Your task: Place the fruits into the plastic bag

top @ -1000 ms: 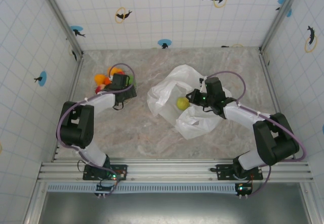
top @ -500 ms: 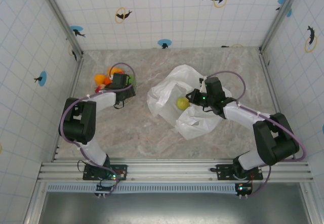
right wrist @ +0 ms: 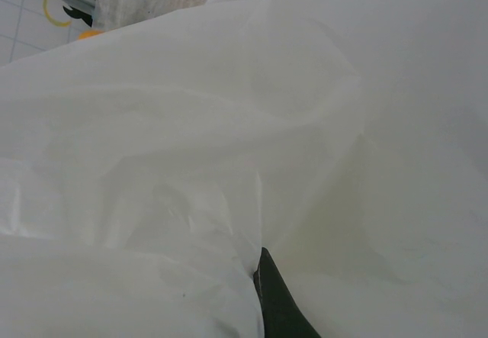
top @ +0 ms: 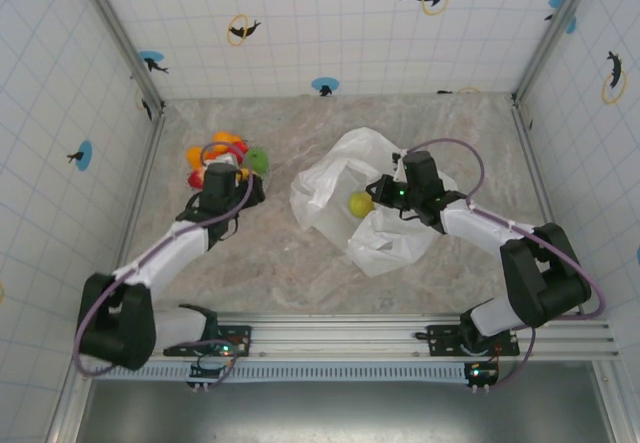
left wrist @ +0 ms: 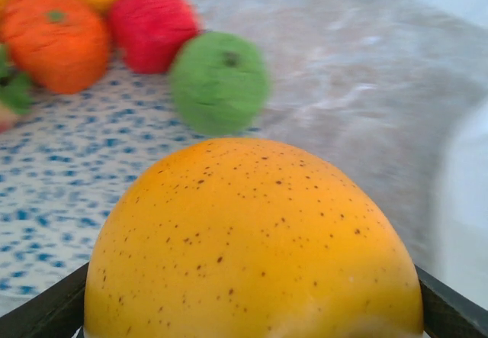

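My left gripper (top: 219, 172) is shut on a speckled orange fruit (left wrist: 252, 239), which sits between the dark fingers just above the plate. Beyond it lie a green apple (left wrist: 219, 81), a red fruit (left wrist: 152, 25) and an orange one (left wrist: 57, 39). From above, the pile (top: 225, 153) is at the back left. The plastic bag (top: 385, 233) lies crumpled at centre right, its mouth open toward the left. A yellow-green fruit (top: 360, 203) rests inside it. My right gripper (top: 386, 192) is shut on the bag's upper edge, and its dark fingertip (right wrist: 278, 304) pinches the white film (right wrist: 229, 162).
The fruits sit on a speckled grey plate (left wrist: 61, 170) near the left wall (top: 100, 113). Bare marble tabletop (top: 275, 253) lies between the plate and the bag. Tiled walls close off the back and both sides.
My left gripper has closed on the orange fruit. Its arm's elbow has swung down toward the near edge, drawing the gripper slightly back and uncovering the green apple. The right arm and bag have not moved.
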You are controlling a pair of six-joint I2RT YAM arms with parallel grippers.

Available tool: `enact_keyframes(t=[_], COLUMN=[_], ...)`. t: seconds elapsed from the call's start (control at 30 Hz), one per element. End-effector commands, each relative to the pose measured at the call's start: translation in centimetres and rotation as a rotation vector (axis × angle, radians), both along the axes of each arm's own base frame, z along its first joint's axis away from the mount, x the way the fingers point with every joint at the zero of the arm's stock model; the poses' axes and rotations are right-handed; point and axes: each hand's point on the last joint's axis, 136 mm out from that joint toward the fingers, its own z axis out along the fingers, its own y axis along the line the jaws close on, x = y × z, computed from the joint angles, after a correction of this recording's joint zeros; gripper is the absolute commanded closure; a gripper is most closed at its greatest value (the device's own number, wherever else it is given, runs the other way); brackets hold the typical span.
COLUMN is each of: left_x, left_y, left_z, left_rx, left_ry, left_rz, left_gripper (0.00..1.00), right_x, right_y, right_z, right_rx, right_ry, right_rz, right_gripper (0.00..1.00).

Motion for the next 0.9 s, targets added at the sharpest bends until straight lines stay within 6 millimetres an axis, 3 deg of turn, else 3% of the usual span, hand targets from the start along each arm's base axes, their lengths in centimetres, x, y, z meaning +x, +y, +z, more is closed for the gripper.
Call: enact_keyframes(t=[0.0, 0.23, 0.5, 0.6, 0.73, 0.87], left_x=[-3.5, -11.1, -16.0, -16.3, -14.2, -13.0], left_y=[-5.1, -12.7, -16.8, -17.6, -17.7, -19.1], left_z=[1.5, 4.2, 6.4, 5.4, 3.3, 1.9], left_rx=[-0.074, -0.173, -0.228, -0.209, -0.129, -0.113], left_ry=[-0.037, -0.111, -0.197, -0.176, -0.116, -0.085], left_rz=[-0.212, -0.607, -0.88, -0.911, -0.833, -0.836], left_gripper=[0.41, 0.43, 0.44, 0.44, 0.45, 0.44], right_x=[0.7, 0.8, 1.0, 1.0, 0.7, 0.6], right_y=[0.3, 0.5, 1.1, 1.3, 1.5, 1.5], right_z=[0.9, 0.9, 0.6, 0.8, 1.2, 1.4], right_rx=[-0.006, -0.015, -0.009, -0.001, 0.025, 0.059], right_ry=[-0.023, -0.017, -0.001, -0.001, 0.005, 0.016], right_rz=[-0.001, 0.0, 0.019, 0.028, 0.042, 0.036], right_gripper=[1.0, 1.0, 1.0, 1.0, 1.0, 1.0])
